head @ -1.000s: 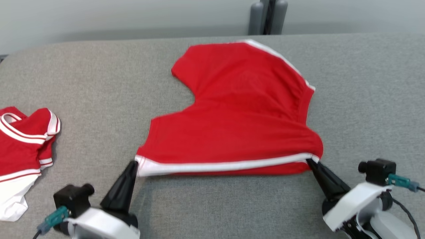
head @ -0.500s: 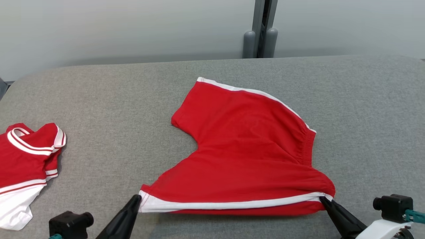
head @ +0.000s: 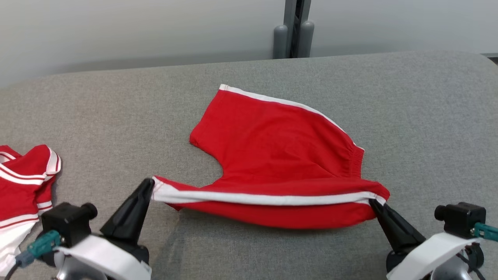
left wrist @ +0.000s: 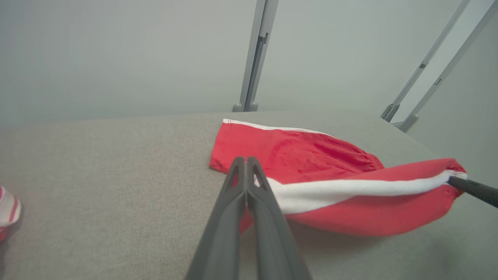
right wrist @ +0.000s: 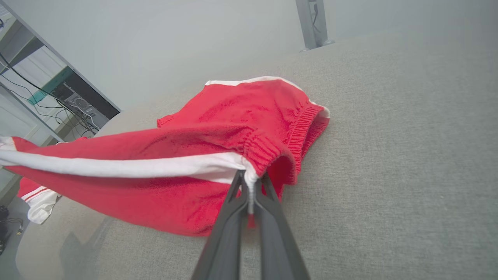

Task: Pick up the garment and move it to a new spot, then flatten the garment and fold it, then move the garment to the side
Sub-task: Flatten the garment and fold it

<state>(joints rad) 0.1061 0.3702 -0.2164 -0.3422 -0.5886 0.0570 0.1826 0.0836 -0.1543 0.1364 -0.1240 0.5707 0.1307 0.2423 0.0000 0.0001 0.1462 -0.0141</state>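
Head view, left hand [head: 149, 183] and right hand [head: 372, 202] clamped on shorts [head: 280, 155], other garment [head: 27, 175] cropped

The left tool [head: 149, 186] and right tool [head: 372, 203] have long, tapering matte-black fingers [head: 130, 217] on white wrist shells [head: 105, 256]. Beside each shell sits a black camera block [head: 68, 223] bearing a teal cable plug [head: 44, 241].
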